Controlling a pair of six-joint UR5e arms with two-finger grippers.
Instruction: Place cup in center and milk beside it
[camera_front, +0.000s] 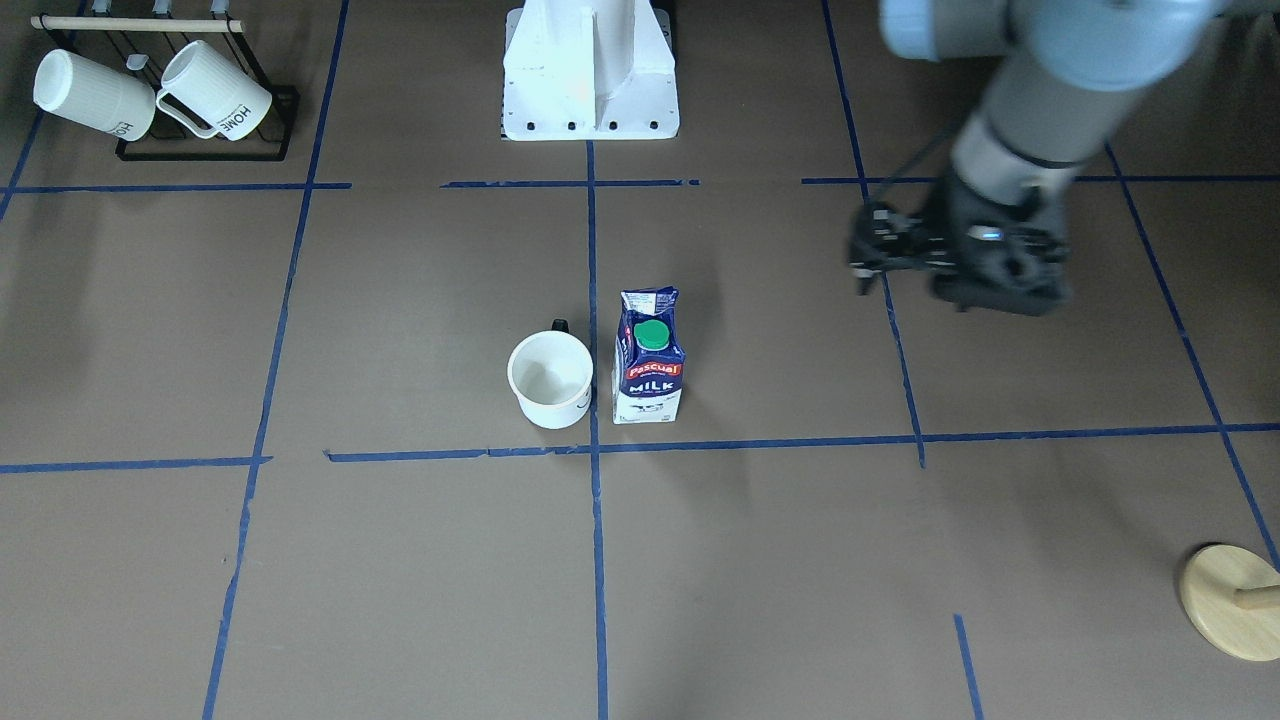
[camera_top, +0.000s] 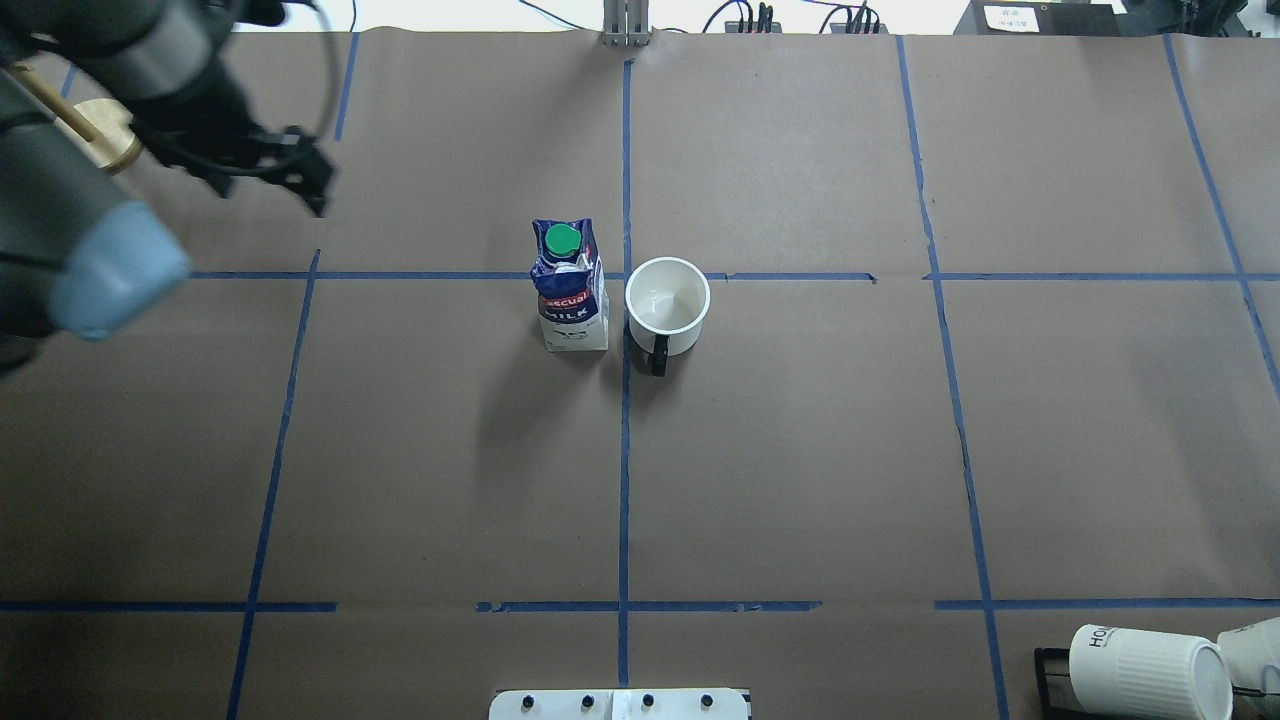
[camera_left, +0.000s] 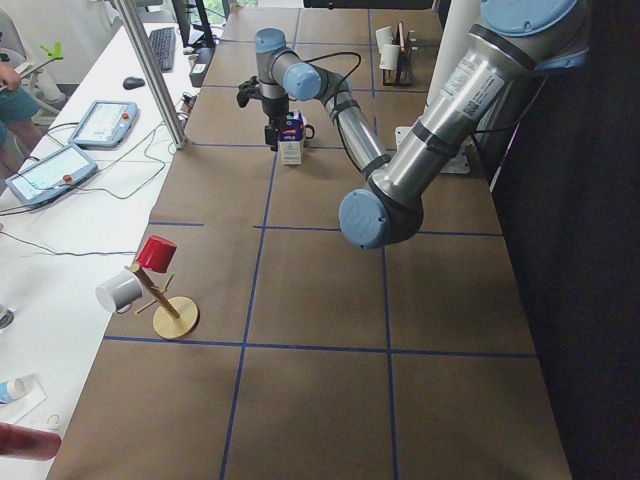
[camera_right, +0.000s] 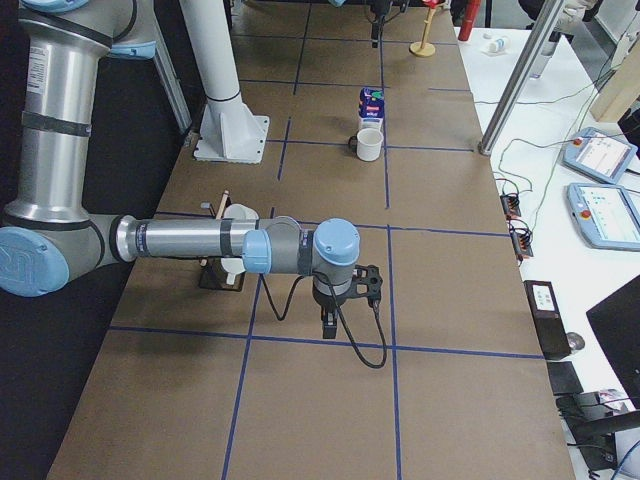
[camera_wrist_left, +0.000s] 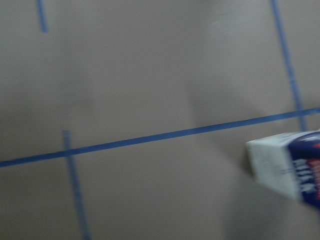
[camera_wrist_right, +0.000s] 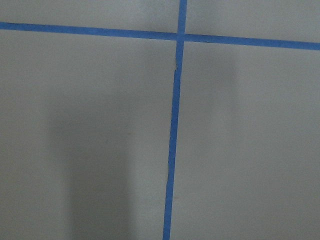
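Just beyond the center (camera_front: 596, 448), where blue tape lines cross on the brown paper surface, the cup (camera_front: 550, 380) and the milk (camera_front: 648, 370) stand upright side by side in the front-facing view. A tape line runs between them, and they are close but apart. The left gripper (camera_front: 866, 250) hangs well off to the milk's side, its jaws apparently spread, clear of both. A black rack (camera_front: 205, 152) with two ribbed mugs sits in a far corner, the white pedestal (camera_front: 590, 100) rises at the far middle, and the round base of a wooden mug tree (camera_front: 1228, 600) lies at the near edge.

From overhead, the cup's mouth faces up and its black handle points back toward the robot. The carton's green cap (camera_top: 563, 240) shows on top. Cables (camera_top: 760, 18) line the table's far edge.

From the table's left end, the near arm reaches far down the paper toward the carton. The mug tree carries a red cup and a grey one. A white bench (camera_left: 90, 210) alongside holds two pendants, a keyboard and a mouse.

From the right end, the right gripper (camera_right: 328, 318) points down at the paper near a tape line, well apart from cup and milk. Whether its jaws are spread or pressed together cannot be told.

The left wrist view, blurred, catches the carton's lower corner at its edge, over paper and tape.

The right wrist view shows only brown paper and a tape crossing (camera_wrist_right: 179, 36).
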